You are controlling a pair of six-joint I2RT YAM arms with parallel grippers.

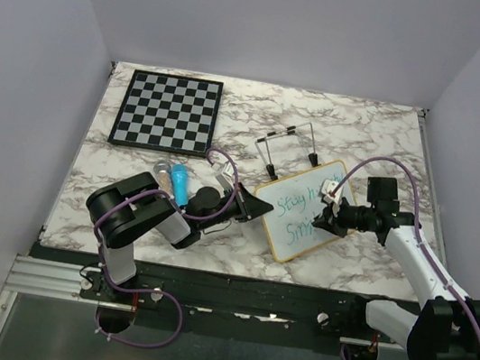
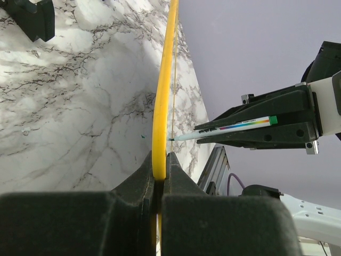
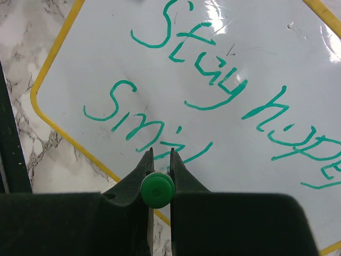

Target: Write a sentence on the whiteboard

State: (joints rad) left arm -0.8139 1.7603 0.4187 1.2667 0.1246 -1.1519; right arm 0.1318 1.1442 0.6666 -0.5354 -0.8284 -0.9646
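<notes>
The small white whiteboard [image 1: 291, 229] with its yellow rounded frame sits between both arms, the left gripper [image 1: 257, 206] clamped on its edge, while the right gripper [image 1: 327, 219], clamped on a green-capped marker [image 3: 157, 190], holds it square-on to the green handwritten sentence [image 3: 213, 90], tip beside "Smil".

**White board, green script, marbled table**

The whiteboard [image 3: 256, 58] is glossy white, edged in yellow. The sentence [image 3: 210, 101] on it is green. The marker [image 2: 229, 128] has a white barrel with a rainbow stripe and a green end. The left hand [image 2: 160, 170] and right hand [image 3: 159, 160] are black. The table [image 1: 367, 127] is white marble with dark grey veins. The chessboard [image 1: 167, 112] is checkered black and pale grey inside a black border. The cables [image 1: 224, 164] are purple. A cylinder [image 1: 179, 184] beside the left arm is blue.
</notes>
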